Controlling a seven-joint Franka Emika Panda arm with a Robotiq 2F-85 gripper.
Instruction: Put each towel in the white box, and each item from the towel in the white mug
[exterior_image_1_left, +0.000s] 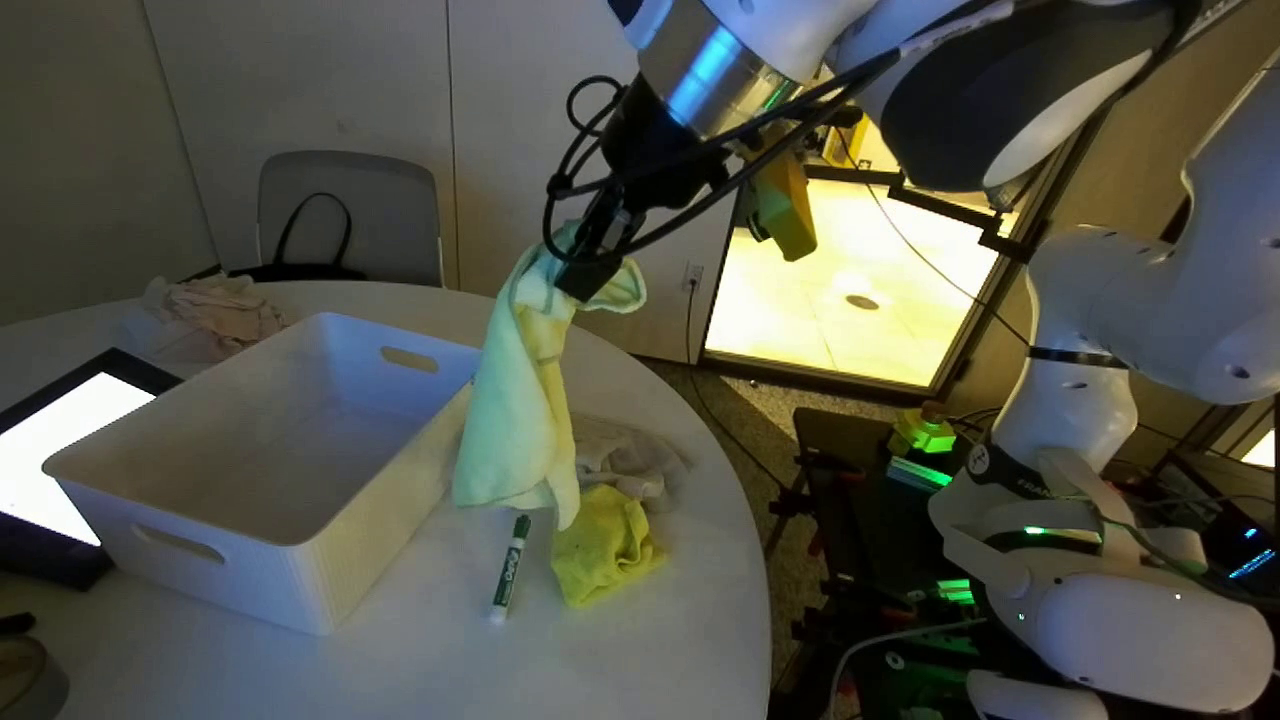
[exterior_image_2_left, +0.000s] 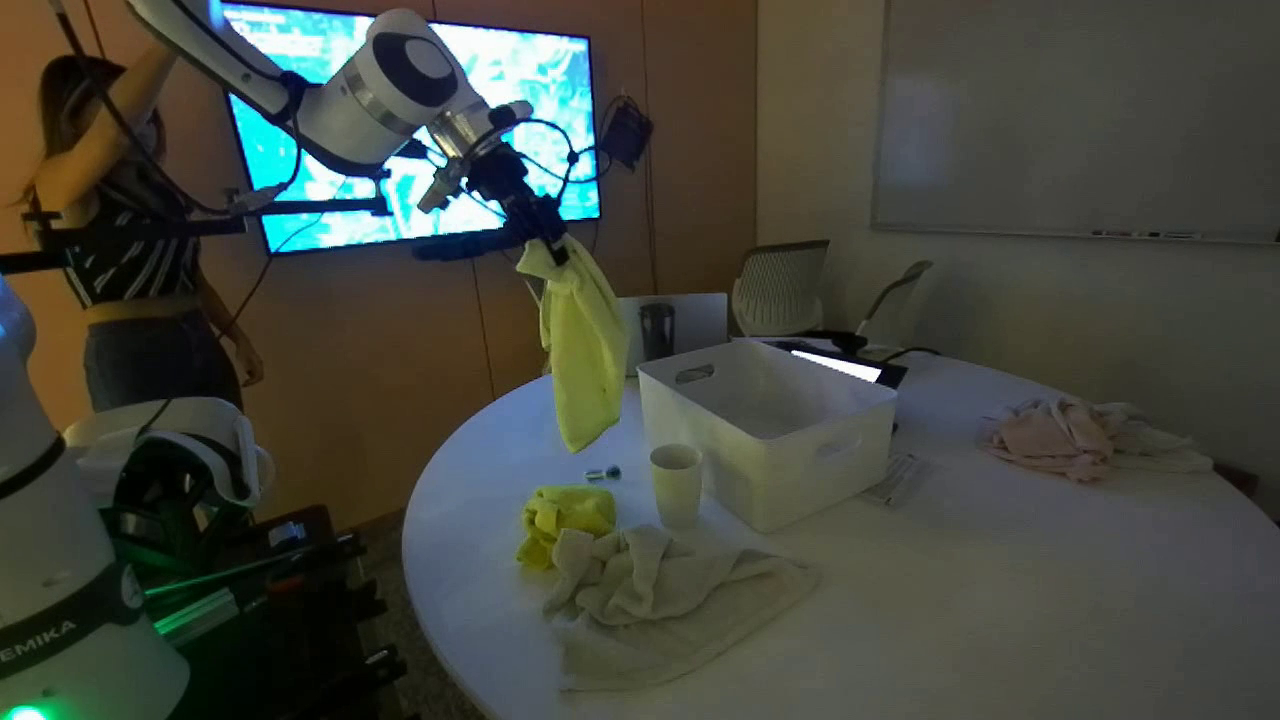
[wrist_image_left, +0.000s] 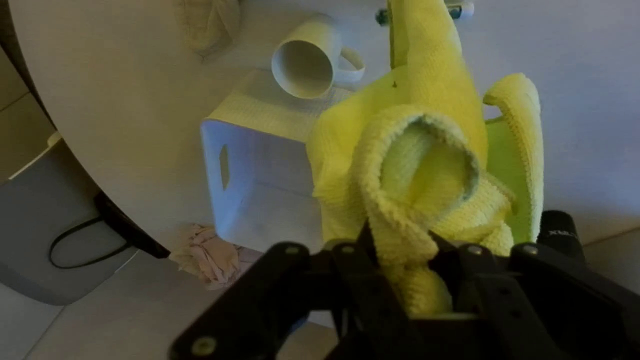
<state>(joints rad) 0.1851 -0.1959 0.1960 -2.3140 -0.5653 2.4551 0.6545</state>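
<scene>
Towel (exterior_image_1_left: 525, 395) aloft in the gripper (exterior_image_2_left: 556, 252)

Gripper clamped nearly together, a fold of the towel pinched in it, nothing else. I have it by its upper end, bulk draped down mid-frame in an exterior view, seemingly beside the white box (exterior_image_1_left: 385, 520), not over it. My read: light, limp, plush, not slippery; a hard squeeze should do no harm. Likely trouble is the tail catching on the rim, so I'd want height before crossing.

Rumpled towel (exterior_image_1_left: 600, 548), lower middle, on the table (exterior_image_1_left: 420, 660): same soft stuff, I judge; best taken from above by a raised fold. Marker (exterior_image_1_left: 510, 570) just left of it: hard, smooth, light, apt to roll; grip mid-barrel, crosswise. White mug (exterior_image_2_left: 677, 490), upright, mid-frame: probably ceramic, breakable; I'd leave it standing and drop things in.

Count: towels two, one held, one down. Box, one. Mug, one. Marker, one; whether anything is tucked inside the rumpled towel I can't tell. Grey cloth (exterior_image_2_left: 670, 610), one, lower middle. Pink-and-white heap (exterior_image_2_left: 1080, 440), right of frame: folds merge, number uncertain.
</scene>
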